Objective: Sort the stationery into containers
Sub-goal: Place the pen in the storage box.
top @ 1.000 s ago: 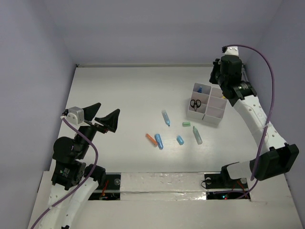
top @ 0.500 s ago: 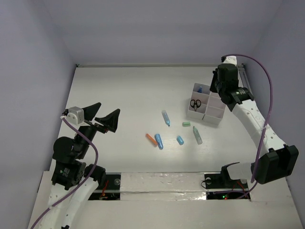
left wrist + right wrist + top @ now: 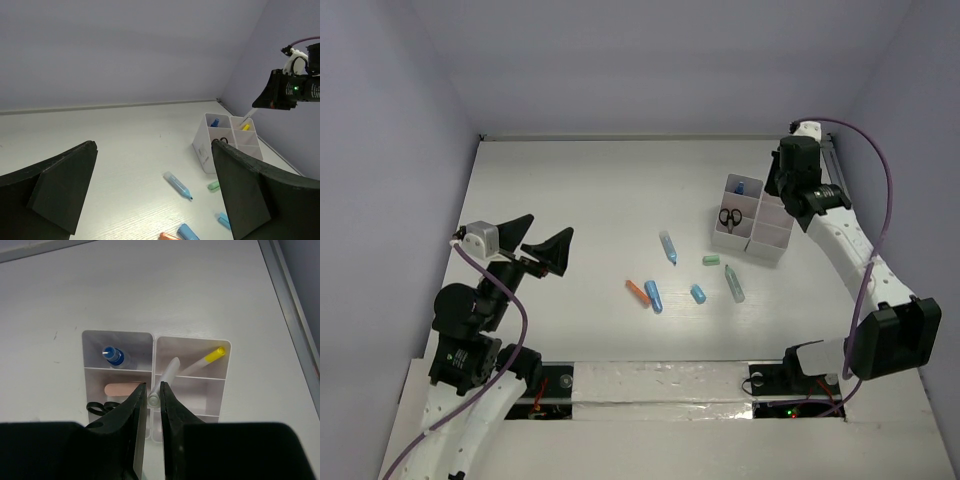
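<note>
White table (image 3: 570, 190); left gripper (image 3: 546, 232) at near left, jaws wide apart, empty; white divided containers (image 3: 192, 338) at far right; right gripper (image 3: 152, 390) above them, clamped on thin white pen (image 3: 169, 371); blue marker (image 3: 653, 296) loose mid-table.

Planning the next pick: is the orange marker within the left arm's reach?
Probably yes: the left claw is open, and the orange marker lies in the open, nothing between them.
</note>
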`<action>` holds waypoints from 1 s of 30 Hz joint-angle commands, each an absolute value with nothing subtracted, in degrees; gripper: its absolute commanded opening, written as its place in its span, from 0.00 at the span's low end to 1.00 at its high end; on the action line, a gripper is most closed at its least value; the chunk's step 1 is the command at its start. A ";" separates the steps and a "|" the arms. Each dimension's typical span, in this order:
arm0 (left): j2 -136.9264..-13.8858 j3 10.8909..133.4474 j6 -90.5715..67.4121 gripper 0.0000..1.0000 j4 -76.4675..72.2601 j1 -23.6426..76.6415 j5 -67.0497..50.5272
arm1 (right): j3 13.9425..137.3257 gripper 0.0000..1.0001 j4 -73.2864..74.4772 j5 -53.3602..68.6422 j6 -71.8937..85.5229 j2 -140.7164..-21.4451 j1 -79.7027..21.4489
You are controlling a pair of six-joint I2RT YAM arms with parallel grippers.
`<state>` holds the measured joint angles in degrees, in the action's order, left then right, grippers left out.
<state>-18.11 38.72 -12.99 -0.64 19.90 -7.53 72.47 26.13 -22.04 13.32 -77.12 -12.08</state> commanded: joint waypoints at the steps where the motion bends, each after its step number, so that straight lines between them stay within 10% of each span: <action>1: -18.81 39.90 -13.62 0.99 -3.87 20.21 -8.61 | 73.21 0.00 21.80 -22.50 13.27 -78.48 -11.52; 17: -18.63 39.99 -13.36 0.99 -3.69 20.74 -8.61 | 74.44 0.02 19.86 -24.34 13.80 -85.25 -9.41; 25: -18.72 39.90 -13.45 0.99 -3.69 20.74 -8.61 | 75.67 0.46 19.69 -26.11 13.62 -86.22 -8.88; 30: -18.72 39.99 -13.36 0.99 -3.69 20.74 -8.70 | 75.23 0.52 18.89 -18.12 11.69 -82.62 -9.40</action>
<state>-18.26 38.72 -12.99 -0.62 20.53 -7.94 72.71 21.78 -22.35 13.04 -86.21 -9.08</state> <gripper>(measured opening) 0.989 0.516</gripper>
